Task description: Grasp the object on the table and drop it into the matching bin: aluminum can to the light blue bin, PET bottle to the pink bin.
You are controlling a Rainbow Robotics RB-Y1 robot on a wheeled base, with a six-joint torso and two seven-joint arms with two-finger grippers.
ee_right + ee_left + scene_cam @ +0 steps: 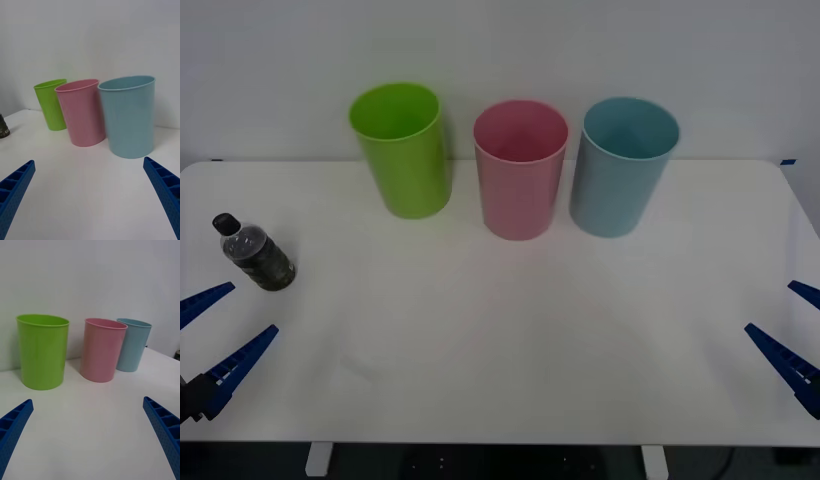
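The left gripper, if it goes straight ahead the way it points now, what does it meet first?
Probably the green bin or the pink bin. The left gripper is open over bare table, aimed about between those two; which comes first is hard to judge.

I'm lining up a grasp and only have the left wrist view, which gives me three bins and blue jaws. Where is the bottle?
Observer: The PET bottle is on the table near its left edge, just ahead of the left gripper.
Operator: Is it standing or lying down?
Observer: It appears to stand upright, black cap on top, well left of the lime green bin and nearer the robot than it.
Operator: What is the right arm doing?
Observer: The right gripper is at the table's right edge, jaws open and holding nothing.
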